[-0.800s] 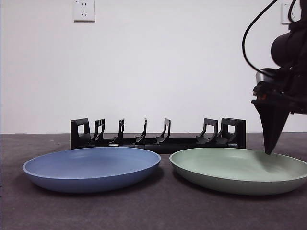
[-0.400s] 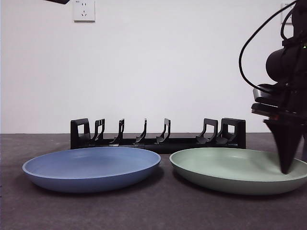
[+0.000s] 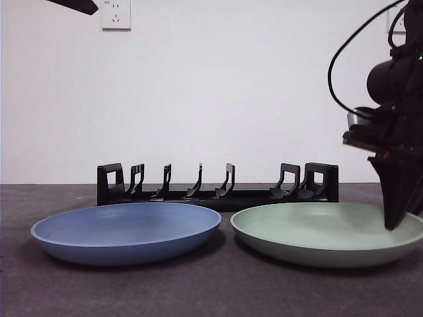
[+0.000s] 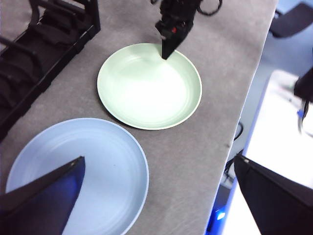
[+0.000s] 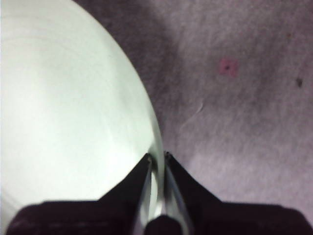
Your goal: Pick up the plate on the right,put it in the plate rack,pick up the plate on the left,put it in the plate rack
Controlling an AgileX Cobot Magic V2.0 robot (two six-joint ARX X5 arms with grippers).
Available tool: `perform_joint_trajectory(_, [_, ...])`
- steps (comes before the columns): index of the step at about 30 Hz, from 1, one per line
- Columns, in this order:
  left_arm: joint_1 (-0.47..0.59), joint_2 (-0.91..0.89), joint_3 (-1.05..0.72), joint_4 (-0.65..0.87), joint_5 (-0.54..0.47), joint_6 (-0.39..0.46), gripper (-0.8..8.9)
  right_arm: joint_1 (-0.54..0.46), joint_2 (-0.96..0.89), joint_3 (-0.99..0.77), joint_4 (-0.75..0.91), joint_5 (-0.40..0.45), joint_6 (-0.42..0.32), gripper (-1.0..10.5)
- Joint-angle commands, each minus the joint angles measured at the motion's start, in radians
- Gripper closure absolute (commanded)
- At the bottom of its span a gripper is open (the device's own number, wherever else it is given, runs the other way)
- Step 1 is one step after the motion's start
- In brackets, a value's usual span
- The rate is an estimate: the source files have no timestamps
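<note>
Dark grey felt-like table [image 3: 211, 290] fills the lower third of the front view, and I see a plain white wall [image 3: 231, 86] with a socket [image 3: 115, 14] at its upper left behind it. Nearest to me lie two shallow plates, close together but apart: the blue plate [image 3: 125, 231] at lower left and the green plate [image 3: 327, 232] at lower right. At the right edge of the frame my right gripper [image 3: 395, 221] comes down, big and dark, onto the green plate's right rim. In the right wrist view, the right gripper [image 5: 157, 157] has its jaws drawn nearly together with the thin plate edge pinched between them, one jaw inside the dish and one outside. The green plate still sits on the table. Behind both plates, the plate rack [image 3: 218, 185] runs across the middle of the frame, its prongs holding nothing. My left gripper [image 4: 156, 186] waits high above the blue plate, jaws spread wide and holding nothing; in the front view it shows only as a black tip [image 3: 73, 5] at the upper left corner.
</note>
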Motion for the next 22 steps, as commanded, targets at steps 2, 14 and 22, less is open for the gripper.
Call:
perform_joint_trajectory(2, [-0.060,0.011,0.002,0.018,-0.080,0.115,1.54,0.000,-0.045,0.052,-0.066,0.029,-0.032,9.6])
perform_joint_trajectory(14, [-0.320,0.118,0.002,0.119,-0.449,0.399,1.58,0.002,-0.144,0.417,-0.414,-0.061,-0.052,9.6])
perform_joint_trajectory(22, [-0.442,0.196,0.002,0.311,-0.584,0.600,1.58,0.011,-0.148,0.576,-0.523,-0.181,-0.025,9.6])
